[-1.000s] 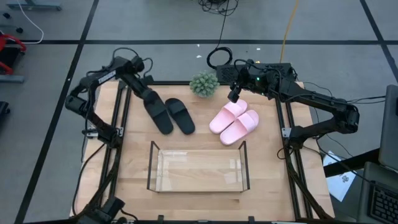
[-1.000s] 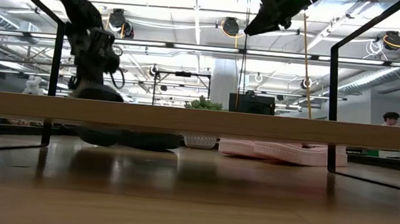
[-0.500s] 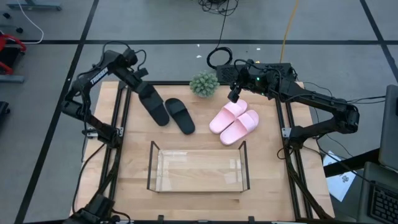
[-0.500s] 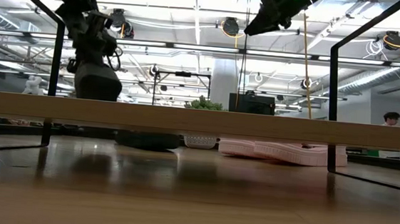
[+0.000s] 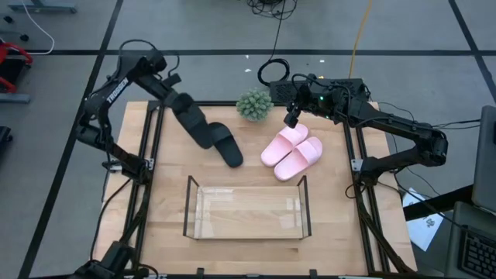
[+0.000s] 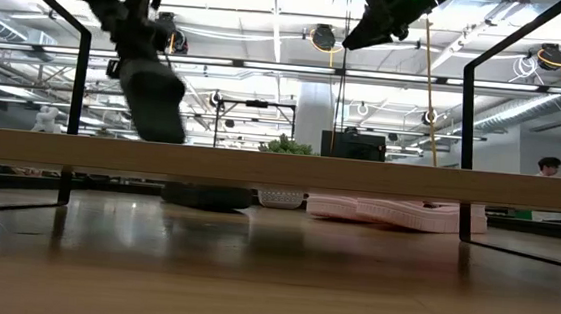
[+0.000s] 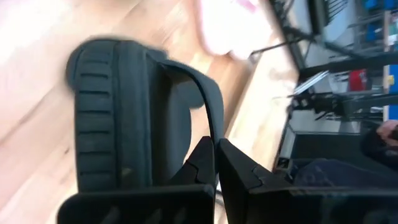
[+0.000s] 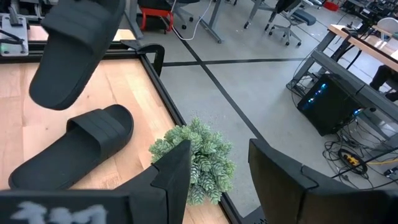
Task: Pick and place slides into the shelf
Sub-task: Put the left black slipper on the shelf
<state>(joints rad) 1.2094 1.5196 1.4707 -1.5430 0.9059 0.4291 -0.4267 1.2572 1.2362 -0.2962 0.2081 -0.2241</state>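
The wooden bench point(image 5: 167, 205) fills the middle of the high view, ringed by a black frame. On it, toward six o'clock, stands the shelf point(image 5: 245, 211), a flat wooden board with black wire ends; nothing lies inside it, and its board is hard to trace against the wood. In the low view its board crosses the whole width and hides what sits behind.

At about two o'clock from the bench's centre the pink pair of slides point(image 5: 292, 149) lies side by side, touching, on the wood. In the low view only their soles show below the board.

One black slide point(image 5: 225, 143) rests on the bench at about eleven o'clock, its far end partly covered from above by the lifted black slide point(image 5: 191, 120). That lifted one hangs tilted in the air, clear of the wood, toe down in the low view.

The left claw point(image 5: 172, 99) is clamped tight on the strap of the lifted slide; in the left wrist view its fingers point(image 7: 202, 163) meet on the strap edge, and the rest of that picture is smeared.

The right claw point(image 5: 291, 118) hovers high above the pink pair's far end, beside the small green plant point(image 5: 253, 104) at twelve o'clock, its jaws parted and holding nothing. A person shows, cut off, at the low view's right edge.
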